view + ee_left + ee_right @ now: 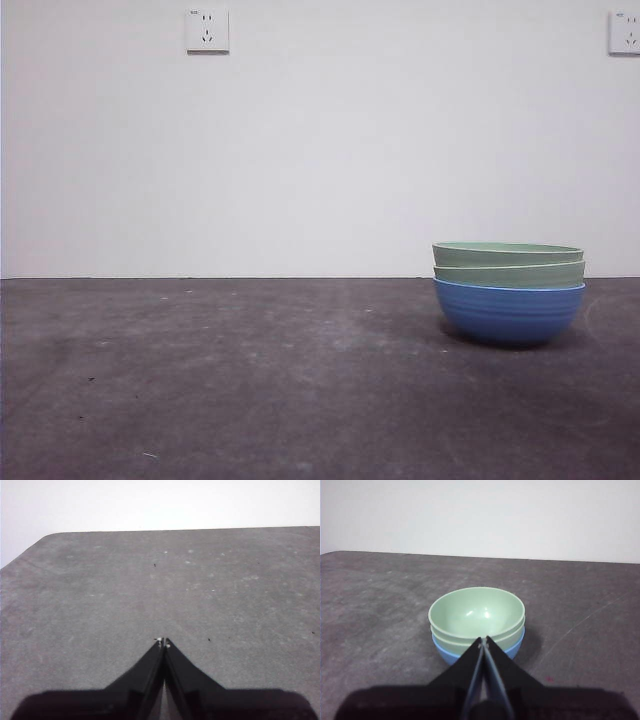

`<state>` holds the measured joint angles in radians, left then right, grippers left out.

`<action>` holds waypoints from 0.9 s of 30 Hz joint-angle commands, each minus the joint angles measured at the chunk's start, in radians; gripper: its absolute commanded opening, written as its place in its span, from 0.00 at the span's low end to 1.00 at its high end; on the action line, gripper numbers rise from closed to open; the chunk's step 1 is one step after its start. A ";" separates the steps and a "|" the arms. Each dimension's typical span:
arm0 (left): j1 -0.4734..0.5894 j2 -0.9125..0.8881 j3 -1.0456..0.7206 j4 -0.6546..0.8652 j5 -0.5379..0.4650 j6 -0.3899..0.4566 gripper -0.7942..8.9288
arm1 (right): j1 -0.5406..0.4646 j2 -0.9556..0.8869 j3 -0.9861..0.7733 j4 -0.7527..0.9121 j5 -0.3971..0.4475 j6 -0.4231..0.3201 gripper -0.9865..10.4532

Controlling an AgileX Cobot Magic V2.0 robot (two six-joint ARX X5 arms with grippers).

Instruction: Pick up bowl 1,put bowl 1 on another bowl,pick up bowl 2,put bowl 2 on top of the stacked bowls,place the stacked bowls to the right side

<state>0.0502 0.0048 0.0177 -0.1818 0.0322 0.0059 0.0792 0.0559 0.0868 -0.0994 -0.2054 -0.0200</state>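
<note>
The stacked bowls stand on the right part of the table: a blue ridged bowl (pixel 509 312) at the bottom with two pale green bowls (pixel 508 263) nested in it. In the right wrist view the top green bowl (pixel 476 612) shows its empty inside and the blue bowl (pixel 443 653) peeks out below. My right gripper (pixel 483 640) is shut and empty, held back from the stack and above its near rim. My left gripper (pixel 163 641) is shut and empty over bare table, away from the bowls. Neither arm shows in the front view.
The grey table (pixel 250 380) runs back to a white wall with two sockets (pixel 207 30). In the left wrist view the table's far edge and rounded corner (pixel 45 537) are visible.
</note>
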 commanded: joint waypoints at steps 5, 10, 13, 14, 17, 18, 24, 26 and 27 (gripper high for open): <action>0.004 -0.003 -0.015 0.002 -0.005 -0.010 0.08 | 0.000 -0.051 -0.051 -0.033 0.005 0.034 0.09; 0.004 -0.003 -0.015 0.002 -0.005 -0.010 0.08 | 0.000 -0.055 -0.073 -0.041 0.005 0.056 0.09; 0.004 -0.003 -0.015 0.002 -0.005 -0.010 0.08 | 0.000 -0.055 -0.081 -0.071 0.003 0.068 0.09; 0.004 -0.003 -0.015 0.002 -0.005 -0.010 0.08 | 0.000 -0.055 -0.081 -0.071 0.002 0.071 0.09; 0.004 -0.003 -0.015 0.002 -0.005 -0.010 0.08 | 0.000 -0.055 -0.081 -0.066 0.002 0.134 0.09; 0.004 -0.003 -0.015 0.002 -0.005 -0.010 0.08 | 0.000 -0.055 -0.081 -0.066 0.002 0.174 0.09; 0.004 -0.003 -0.015 0.002 -0.005 -0.010 0.08 | 0.000 -0.052 -0.081 -0.066 0.002 0.186 0.09; 0.004 -0.003 -0.015 0.002 -0.005 -0.010 0.08 | 0.000 -0.050 -0.081 -0.066 0.003 0.186 0.09; 0.004 -0.003 -0.015 0.002 -0.005 -0.010 0.08 | 0.000 -0.049 -0.081 -0.066 0.003 0.186 0.09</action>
<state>0.0502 0.0048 0.0177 -0.1818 0.0319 0.0059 0.0792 0.0051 0.0200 -0.1627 -0.2054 0.1513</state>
